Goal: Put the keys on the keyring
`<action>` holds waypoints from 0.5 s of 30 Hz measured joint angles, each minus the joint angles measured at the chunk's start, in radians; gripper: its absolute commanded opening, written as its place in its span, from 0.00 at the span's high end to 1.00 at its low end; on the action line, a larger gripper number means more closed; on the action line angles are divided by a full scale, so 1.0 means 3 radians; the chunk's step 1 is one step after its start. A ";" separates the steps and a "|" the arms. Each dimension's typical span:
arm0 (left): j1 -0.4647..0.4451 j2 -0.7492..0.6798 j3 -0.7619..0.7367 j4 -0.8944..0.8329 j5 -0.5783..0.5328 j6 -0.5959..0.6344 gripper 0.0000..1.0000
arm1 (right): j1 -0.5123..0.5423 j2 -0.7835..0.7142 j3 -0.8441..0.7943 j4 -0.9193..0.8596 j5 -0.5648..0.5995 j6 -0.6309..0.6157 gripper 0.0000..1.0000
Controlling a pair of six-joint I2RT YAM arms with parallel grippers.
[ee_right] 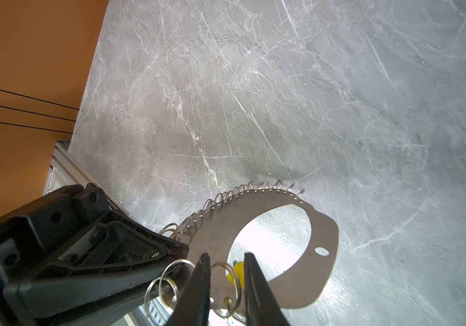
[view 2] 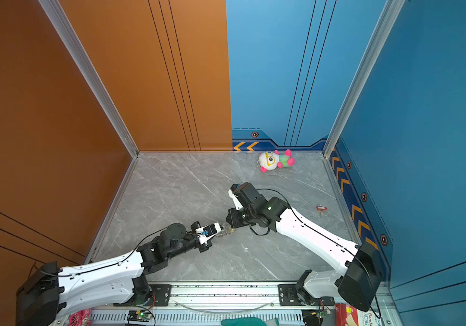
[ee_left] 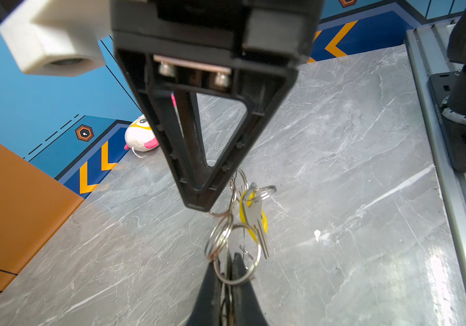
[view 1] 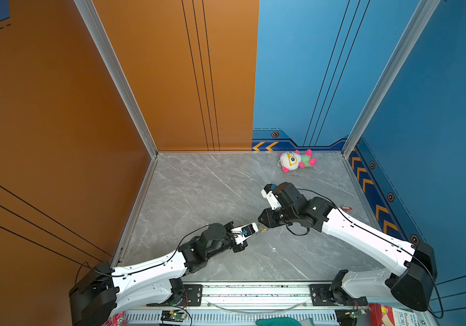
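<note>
Keys: 2 in view. Yellow key (ee_left: 254, 217) hangs in the air off a small wire ring, betw. the two grippers. It looks threaded, but can't confirm. Red key (view 1: 346, 209) lies flat on the surface (view 1: 212, 183) near the R wall, well apart from both arms.
Keyring (ee_right: 305, 282): 1, held up off the surface. Flat plate w/ a big oval opening.
Wire rings (ee_right: 237, 194): strung along one edge of the plate, too many and too crowded to count.
Left gripper (ee_left: 228, 262): fingers pinched tight on the keyring's ringed rim.
Right gripper (ee_right: 224, 255): fingers narrow w/ a slim gap, straddling a wire ring w/ the yellow head behind. Can't tell if they actually clamp it.
Handling, keys: prob. v. light, w/ stiff metal blade and plastic head. Tiny vs the fingers, so likely to swivel or slip. Best hold is across the flat faces of the head, leaving the hole free.
Handling, keyring: plate looks thin, rigid, smooth, prob. slippery. Hold the bare plate away from the target ring. Rings look springy and loose, apt to snag.
Red key pick: flat on a hard surface, so prob. needs a pinch at the head's edges.
Other: 1 plush toy (view 1: 296, 161) at the far edge, not involved.
</note>
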 measured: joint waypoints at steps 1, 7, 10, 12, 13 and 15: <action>0.0000 0.0000 0.0000 0.0000 0.0000 0.0000 1.00 | 0.0001 0.0000 0.0000 -0.0001 0.0000 0.0000 0.79; -0.0006 0.0027 0.0000 0.0000 -0.0004 0.0000 1.00 | 0.0006 0.0000 0.0013 -0.0020 0.0003 -0.0001 0.82; -0.0009 0.0048 0.0000 0.0020 -0.0010 0.0001 1.00 | 0.0024 0.0000 0.0058 -0.0025 0.0001 -0.0003 0.84; -0.0009 0.0057 0.0000 0.0029 -0.0013 0.0001 1.00 | 0.0041 0.0000 0.0081 -0.0025 0.0001 -0.0003 0.84; -0.0009 0.0060 0.0000 0.0036 -0.0014 0.0001 1.00 | 0.0043 0.0000 0.0089 -0.0028 0.0001 -0.0003 0.84; -0.0009 0.0062 0.0000 0.0037 -0.0014 0.0001 1.00 | 0.0046 0.0000 0.0093 -0.0038 0.0001 -0.0004 0.85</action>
